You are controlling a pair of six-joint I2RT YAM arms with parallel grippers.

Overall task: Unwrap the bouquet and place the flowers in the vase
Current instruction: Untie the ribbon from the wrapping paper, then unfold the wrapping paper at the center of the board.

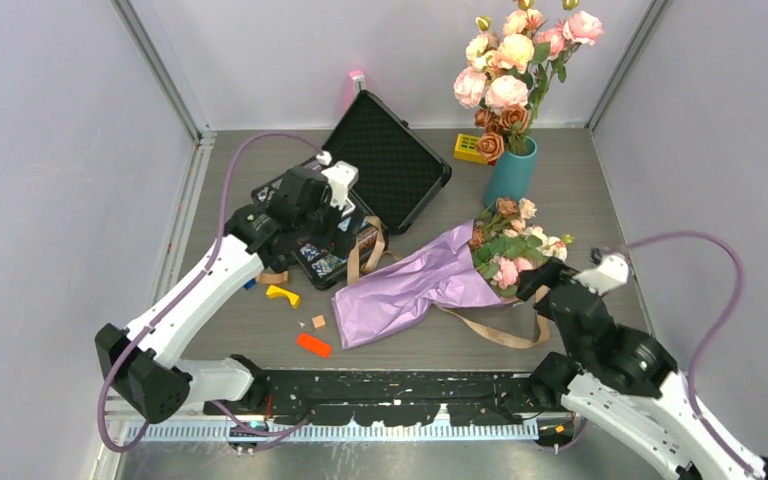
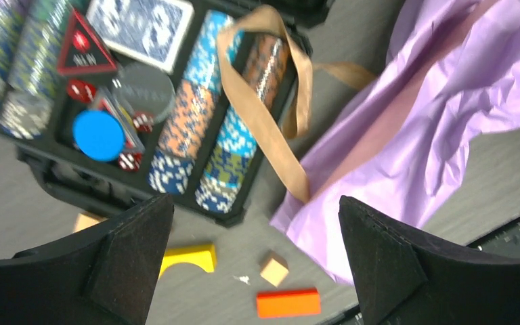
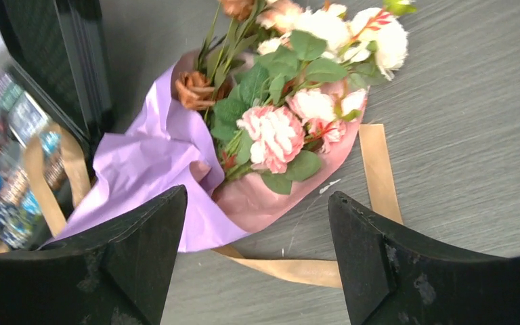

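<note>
Lying across the middle of the grey table (image 1: pixel 580 200), the crinkled lilac paper bouquet (image 1: pixel 410 290) points its small pink, peach and white roses (image 1: pixel 515 255) far-right, near the tall teal-blue vase (image 1: pixel 511 172).
Left fingers (image 2: pixel 132 250) and right fingers (image 3: pixel 142 250) are spread wide, grasping nothing; loose tan ribbon (image 1: pixel 495 335) trails beside the paper.
</note>
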